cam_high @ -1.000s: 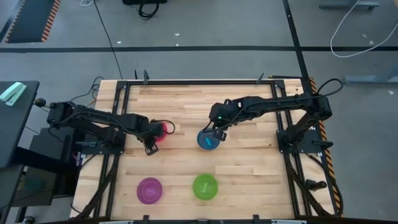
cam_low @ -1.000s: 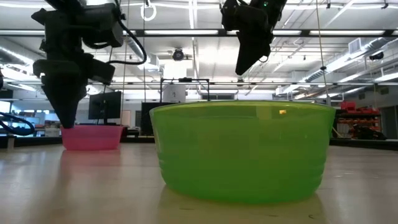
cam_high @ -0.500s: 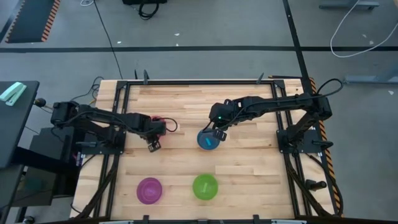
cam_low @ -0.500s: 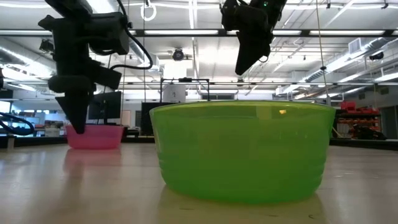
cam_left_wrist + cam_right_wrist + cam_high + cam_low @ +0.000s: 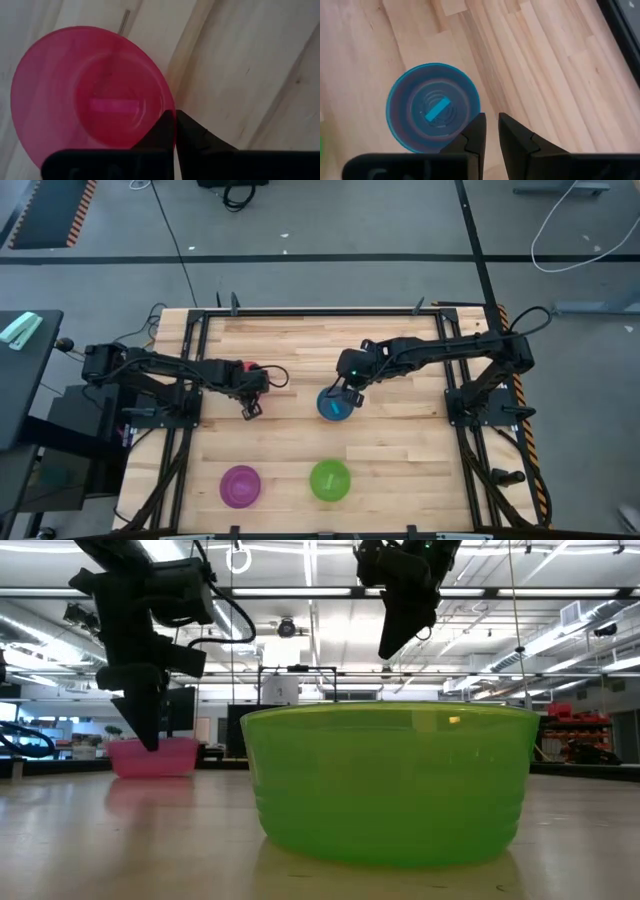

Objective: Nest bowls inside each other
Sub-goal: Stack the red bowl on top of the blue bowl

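The pink bowl (image 5: pixel 95 95) (image 5: pixel 175 760) stands upright on its base at the table's left middle. My left gripper (image 5: pixel 175 120) (image 5: pixel 250 395) points down at its rim and is shut on it. The blue bowl (image 5: pixel 432 112) (image 5: pixel 332 406) sits on the table at the middle. My right gripper (image 5: pixel 492 122) (image 5: pixel 388 650) hovers well above its edge, fingers a narrow gap apart, touching nothing. The green bowl (image 5: pixel 330 480) (image 5: pixel 385 785) and purple bowl (image 5: pixel 240 485) rest near the near edge. No yellow or orange bowl shows. My left gripper pinches the pink bowl's rim (image 5: pixel 173 107) on the side nearest the fingers, one finger inside the bowl and one outside. The fingers come from above, pointing down. The bowl stays upright with its base on the table.
Dark metal rails (image 5: pixel 190 380) run along the table's left and right sides. Bare wood lies between the upper pair of bowls and the lower pair. In the low view the green bowl hides the blue one.
My left gripper has moved toward the table's right, staying at the near side of the pink bowl's rim. The pink bowl has barely shifted. My right arm has kept still.
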Robot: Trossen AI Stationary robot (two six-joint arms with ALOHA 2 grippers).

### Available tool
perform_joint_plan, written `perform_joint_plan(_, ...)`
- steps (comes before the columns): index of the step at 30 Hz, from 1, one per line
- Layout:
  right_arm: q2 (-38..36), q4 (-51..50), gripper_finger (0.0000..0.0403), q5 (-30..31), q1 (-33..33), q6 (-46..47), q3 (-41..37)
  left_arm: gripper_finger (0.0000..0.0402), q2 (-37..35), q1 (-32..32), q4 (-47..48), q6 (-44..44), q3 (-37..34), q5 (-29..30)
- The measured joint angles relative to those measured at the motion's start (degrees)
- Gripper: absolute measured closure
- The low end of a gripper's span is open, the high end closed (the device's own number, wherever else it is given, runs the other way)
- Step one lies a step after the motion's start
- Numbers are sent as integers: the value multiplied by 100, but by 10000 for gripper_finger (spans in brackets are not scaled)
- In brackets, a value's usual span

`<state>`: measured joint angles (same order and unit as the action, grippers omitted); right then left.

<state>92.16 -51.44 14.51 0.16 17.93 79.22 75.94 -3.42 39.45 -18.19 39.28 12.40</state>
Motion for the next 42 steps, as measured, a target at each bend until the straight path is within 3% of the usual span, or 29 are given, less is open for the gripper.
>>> perform_joint_plan(9,-2,-229,344,367,469,512,-90,393,0,143,136,131,628,-12)
perform_joint_plan(19,-96,-136,344,577,677,1228,-1490,393,261,539,583,687,2078,0)
perform_joint_plan(25,-711,866,348,664,722,1529,-2697,393,768,599,899,1007,2927,0)
perform_joint_plan(31,-1650,1932,393,742,717,1686,-3836,393,1360,588,1164,1305,3490,0)
perform_joint_plan(36,-2151,2703,391,854,711,1700,-4390,393,1789,584,1197,1663,3851,-36)
perform_joint_plan(42,-2130,3078,397,964,643,1664,-4679,393,2260,542,1261,1942,4423,-220)
